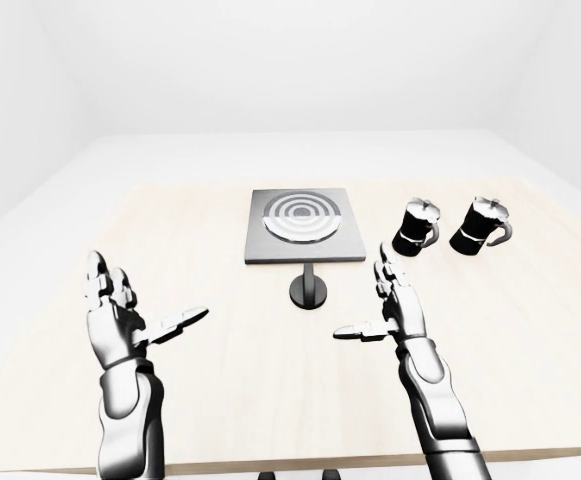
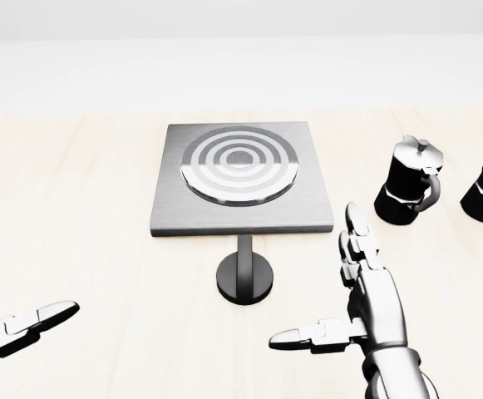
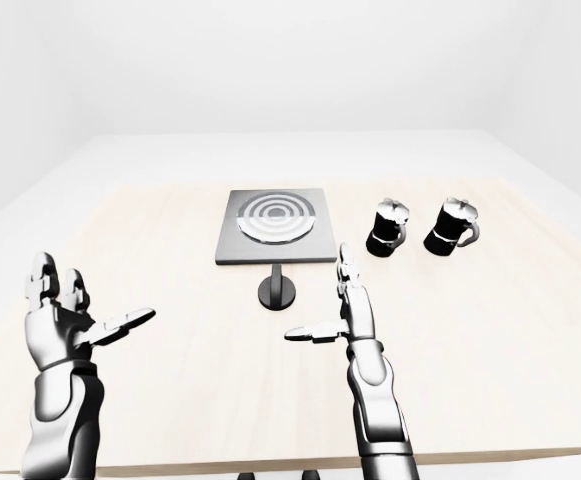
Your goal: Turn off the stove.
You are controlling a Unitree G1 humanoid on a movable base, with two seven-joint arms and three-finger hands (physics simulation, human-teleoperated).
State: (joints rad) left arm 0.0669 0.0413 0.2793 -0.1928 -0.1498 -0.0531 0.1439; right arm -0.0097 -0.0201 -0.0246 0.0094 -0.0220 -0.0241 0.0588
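I see the stove (image 2: 241,179) lying flat around the middle of the desk (image 1: 220,390), a square grey plate with a ringed burner (image 2: 239,170) on top. Its knob (image 2: 245,277), a dark round disc on a short stem, sticks out from the stove's near edge, and nothing is touching it.

My right hand (image 2: 364,295) hovers just right of the knob and a little nearer to me, fingers straight and pointing away, thumb stretched out leftward. It is fully open and holds nothing.

My left hand (image 1: 120,315) is well out to the left of the stove, also spread wide with the thumb pointing right, and empty. In the head view only its thumb and the edge of the palm show at the bottom left corner; the eye views show it whole, raised above the desk.

Two dark moka pots (image 1: 415,227) (image 1: 480,224) stand side by side to the right of the stove, apart from it and from each other, handles to the right.
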